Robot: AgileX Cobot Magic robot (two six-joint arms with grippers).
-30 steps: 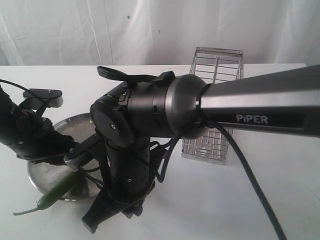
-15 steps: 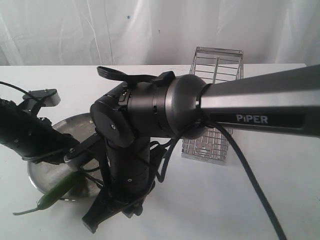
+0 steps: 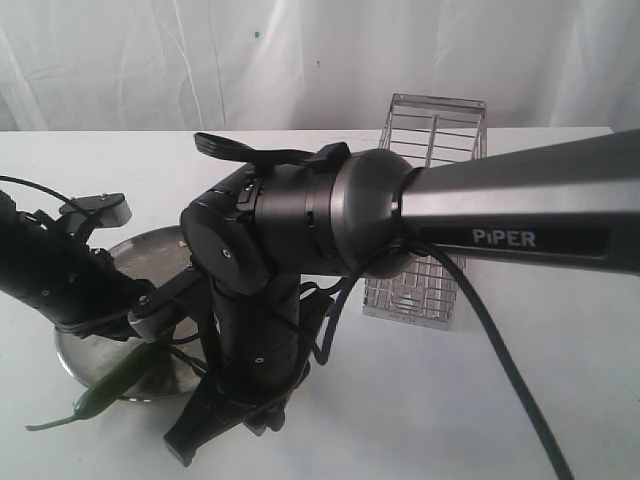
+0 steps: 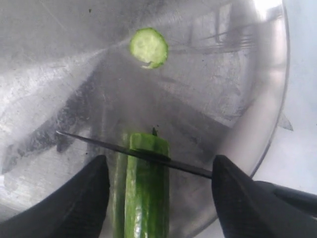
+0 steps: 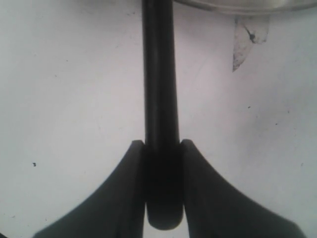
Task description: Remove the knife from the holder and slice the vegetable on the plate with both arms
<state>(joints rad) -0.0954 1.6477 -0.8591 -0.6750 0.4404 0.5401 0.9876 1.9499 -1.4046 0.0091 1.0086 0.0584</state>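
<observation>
Knife (image 4: 130,151) blade lies across the vegetable (image 4: 146,194) just behind its cut end, thin dark edge touching the green skin on top, tip pointing past the vegetable over the plate (image 4: 237,94)

Knife handle (image 5: 160,94) is clamped between the two fingers of the right tool (image 5: 160,145), gripped tight near its butt, handle running out toward the plate rim

Vegetable lies flat on the plate, pale cut face showing; one round slice (image 4: 148,47) lies flat and well apart from it on the bare steel

Left tool (image 4: 159,162) is released, jaws wide, one finger (image 4: 81,198) each side of the vegetable, a gap showing on both sides, not gripping it

Exterior view: vegetable (image 3: 118,378) runs over the near rim of the plate (image 3: 140,246), stem end out on the desk (image 3: 420,400)

Left arm (image 3: 45,280) hangs over the plate; right arm (image 3: 500,215) with white PiPER lettering reaches across the middle and blocks much of the plate

Holder (image 3: 436,122) stands upright on the desk behind the right arm, apart from the plate
</observation>
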